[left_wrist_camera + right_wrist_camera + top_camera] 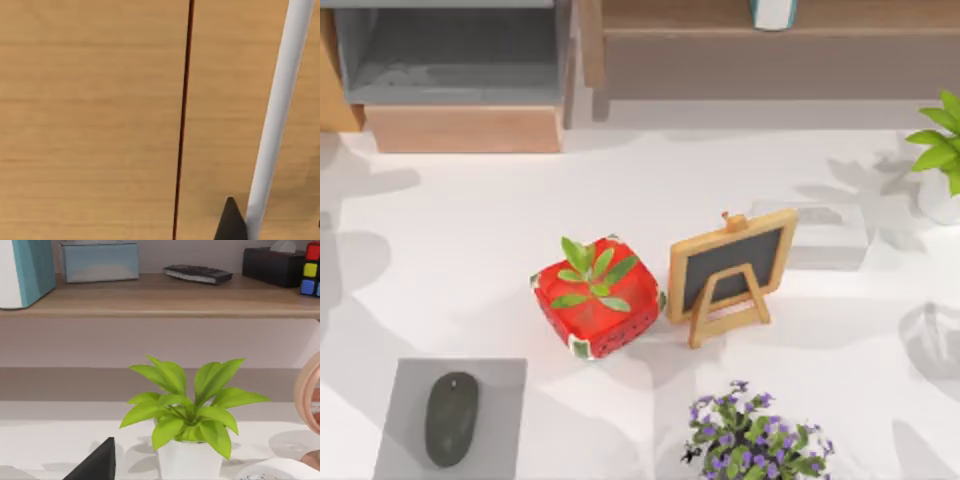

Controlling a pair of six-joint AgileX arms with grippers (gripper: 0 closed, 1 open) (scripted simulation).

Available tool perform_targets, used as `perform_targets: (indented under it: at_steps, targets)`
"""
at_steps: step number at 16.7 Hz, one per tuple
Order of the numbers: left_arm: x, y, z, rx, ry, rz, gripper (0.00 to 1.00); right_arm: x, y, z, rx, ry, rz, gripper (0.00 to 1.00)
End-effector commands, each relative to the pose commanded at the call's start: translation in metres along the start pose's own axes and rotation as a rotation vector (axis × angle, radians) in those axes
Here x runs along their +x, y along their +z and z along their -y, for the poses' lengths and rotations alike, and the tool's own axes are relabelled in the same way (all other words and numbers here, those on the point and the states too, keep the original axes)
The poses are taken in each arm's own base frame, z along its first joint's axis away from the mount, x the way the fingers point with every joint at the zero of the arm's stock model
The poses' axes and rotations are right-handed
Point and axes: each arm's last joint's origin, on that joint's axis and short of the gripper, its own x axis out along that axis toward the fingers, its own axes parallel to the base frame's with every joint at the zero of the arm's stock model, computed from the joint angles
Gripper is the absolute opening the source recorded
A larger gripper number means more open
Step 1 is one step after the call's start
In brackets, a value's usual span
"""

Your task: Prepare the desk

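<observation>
The desk is the broad white tabletop; its long axis runs left to right across the top view, 9 to 3 o'clock. Neither arm's jaw state can be told.

Nearest, at 6 o'clock, stands a purple-flowered plant. At 7 o'clock a dark computer mouse lies on a grey mat, its long axis toward 12. At centre sits a red watermelon-patterned planter, just beside a small easel chalkboard at its 3 o'clock, with a pale tissue box behind the chalkboard. At 3 o'clock is a green potted plant. Farthest, at 12, the wooden shelf.

Judgement: the mouse lies on the left arm's side, the potted plant on the right's.
</observation>
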Motion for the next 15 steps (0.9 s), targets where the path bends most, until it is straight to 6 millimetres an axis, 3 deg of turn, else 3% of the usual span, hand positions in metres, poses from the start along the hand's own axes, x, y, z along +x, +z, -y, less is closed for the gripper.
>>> perform_targets:
  at_steps: [4, 12, 13, 15]
  targets:
    - [0.0, 0.0, 0.0, 0.0, 0.0, 0.0, 0.98, 0.0, 0.0, 0.0, 0.0, 0.0, 0.0, 1.0]
    - [0.0, 0.0, 0.0, 0.0, 0.0, 0.0, 1.0, 0.0, 0.0, 0.0, 0.0, 0.0, 0.0, 1.0]
    - [-0.005, -0.001, 0.014, -0.019, -0.046, -0.005, 1.0, 0.0, 0.0, 0.0, 0.0, 0.0, 0.0, 1.0]
    - [-0.008, -0.002, 0.011, -0.017, -0.039, -0.007, 1.0, 0.0, 0.0, 0.0, 0.0, 0.0, 0.0, 1.0]
